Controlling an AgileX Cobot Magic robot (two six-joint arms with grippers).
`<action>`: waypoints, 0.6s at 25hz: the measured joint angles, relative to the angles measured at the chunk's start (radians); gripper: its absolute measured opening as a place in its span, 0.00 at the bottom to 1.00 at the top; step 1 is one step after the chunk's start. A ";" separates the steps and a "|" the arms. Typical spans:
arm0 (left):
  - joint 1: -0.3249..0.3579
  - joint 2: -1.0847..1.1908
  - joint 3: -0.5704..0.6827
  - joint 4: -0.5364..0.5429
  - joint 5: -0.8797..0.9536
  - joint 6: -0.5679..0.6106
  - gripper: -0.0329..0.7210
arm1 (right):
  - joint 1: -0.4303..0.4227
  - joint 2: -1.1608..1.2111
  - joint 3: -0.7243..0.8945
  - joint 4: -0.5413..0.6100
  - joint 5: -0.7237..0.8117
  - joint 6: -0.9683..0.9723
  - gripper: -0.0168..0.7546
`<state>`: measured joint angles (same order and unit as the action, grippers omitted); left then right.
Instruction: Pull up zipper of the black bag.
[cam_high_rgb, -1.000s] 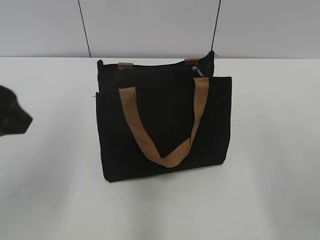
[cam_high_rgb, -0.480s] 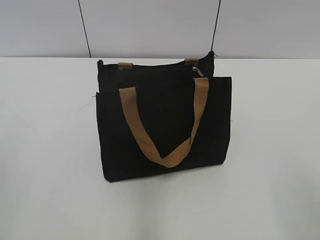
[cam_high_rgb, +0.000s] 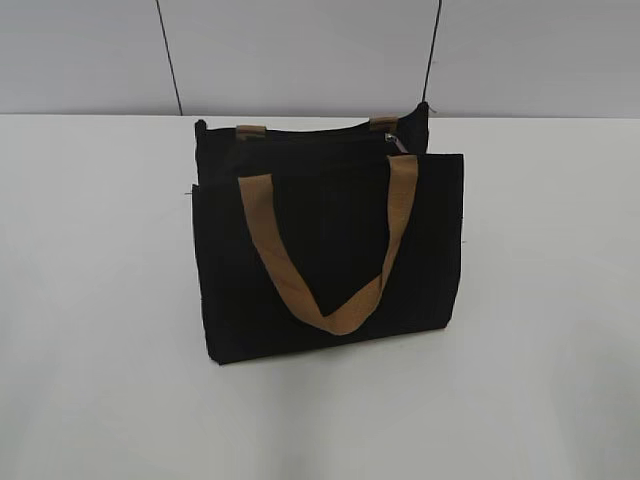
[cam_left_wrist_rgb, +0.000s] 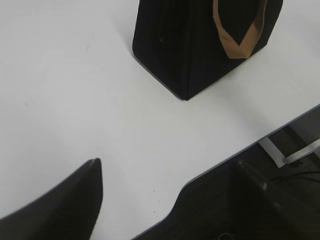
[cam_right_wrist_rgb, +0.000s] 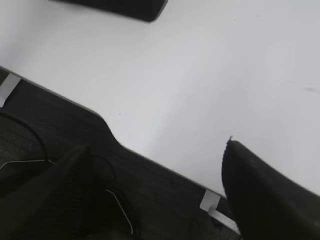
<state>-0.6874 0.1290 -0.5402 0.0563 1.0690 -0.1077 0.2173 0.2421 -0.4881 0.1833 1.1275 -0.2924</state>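
Ahead of the left end effector (cam_left_wrist_rgb: 150, 200), well apart from it across bare white desk (cam_left_wrist_rgb: 75, 100), stands the black bag (cam_left_wrist_rgb: 185, 45), upright, with one corner turned toward that wrist camera and a tan handle (cam_left_wrist_rgb: 235, 47) hanging down its front. Only one dark finger (cam_left_wrist_rgb: 65, 205) of that end effector shows clearly, but it stands nearly wide open; nothing is in it. The right end effector (cam_right_wrist_rgb: 155, 190) has its two fingers spread wide apart and empty over the desk's near edge, the bag's base (cam_right_wrist_rgb: 125, 7) far beyond it. From outside, the zipper (cam_high_rgb: 320, 135) runs along the bag's top, its silvery pull tab (cam_high_rgb: 399, 143) by the right-hand strap.
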 joint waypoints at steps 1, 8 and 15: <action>0.000 0.001 0.000 0.000 -0.001 0.000 0.82 | 0.000 0.000 0.011 0.000 -0.011 -0.002 0.80; 0.000 0.008 0.000 0.000 -0.001 0.003 0.80 | 0.000 0.001 0.017 -0.002 -0.027 -0.005 0.79; 0.022 0.008 0.000 0.000 -0.001 0.003 0.80 | -0.008 0.002 0.018 0.034 -0.027 -0.007 0.79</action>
<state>-0.6658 0.1372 -0.5402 0.0563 1.0678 -0.1043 0.2096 0.2439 -0.4701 0.2173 1.1000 -0.2999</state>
